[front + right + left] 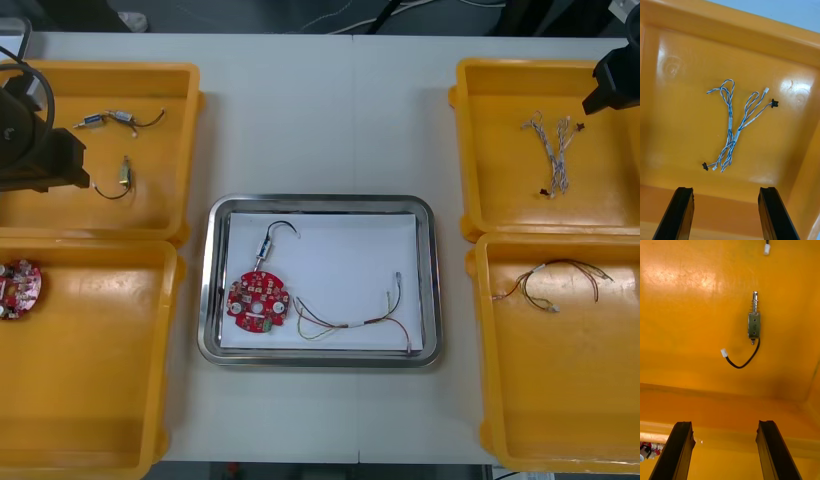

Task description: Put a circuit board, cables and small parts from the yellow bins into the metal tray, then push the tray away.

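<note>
Right gripper was spread open and empty above the twisted blue and white cable, which lay loose mid-floor in the far right yellow bin. It looked light and floppy, so best pinched at the bundled middle, not the end plugs. Left gripper was also open and empty, over a small metal part toward the near right corner of the far left yellow bin. That one looked rigid and slick, so best gripped across the body, not by its black lead.

A light table — a faint seam running in from its far edge — with dark floor beyond, crossed by white cords.
</note>
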`<control>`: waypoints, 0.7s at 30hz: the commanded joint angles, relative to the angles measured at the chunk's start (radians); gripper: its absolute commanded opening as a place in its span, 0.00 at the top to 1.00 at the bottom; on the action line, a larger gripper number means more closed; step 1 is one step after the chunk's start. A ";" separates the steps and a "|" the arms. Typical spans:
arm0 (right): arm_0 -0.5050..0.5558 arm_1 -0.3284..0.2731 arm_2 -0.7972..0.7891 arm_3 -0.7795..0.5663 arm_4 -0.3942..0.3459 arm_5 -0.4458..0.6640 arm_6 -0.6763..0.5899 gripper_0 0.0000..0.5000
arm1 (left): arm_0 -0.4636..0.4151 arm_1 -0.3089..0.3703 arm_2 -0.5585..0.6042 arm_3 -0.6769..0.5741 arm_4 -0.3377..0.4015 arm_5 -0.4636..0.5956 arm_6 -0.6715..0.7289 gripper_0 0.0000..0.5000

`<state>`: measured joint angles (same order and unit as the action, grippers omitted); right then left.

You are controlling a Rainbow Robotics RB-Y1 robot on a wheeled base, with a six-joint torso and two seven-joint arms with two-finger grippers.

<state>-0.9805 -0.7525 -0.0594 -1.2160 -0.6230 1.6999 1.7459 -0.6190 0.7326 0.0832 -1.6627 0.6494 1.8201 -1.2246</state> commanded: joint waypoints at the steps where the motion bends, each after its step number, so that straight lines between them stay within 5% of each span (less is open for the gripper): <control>1: -0.041 0.021 0.004 -0.008 0.000 -0.039 0.004 0.00 | -0.041 0.047 0.030 0.038 -0.031 -0.058 -0.036 0.00; 13: 0.043 0.058 0.004 -0.005 0.006 -0.218 0.006 0.00 | -0.096 0.045 0.016 0.192 -0.048 -0.183 -0.128 0.00; 21: 0.042 0.059 0.004 0.128 -0.024 -0.318 0.029 0.00 | -0.128 0.036 -0.037 0.196 -0.045 -0.225 -0.113 0.00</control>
<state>-0.9379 -0.7023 -0.0594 -1.1116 -0.6347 1.4084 1.7462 -0.6883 0.7330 0.0683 -1.4598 0.6107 1.6142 -1.2705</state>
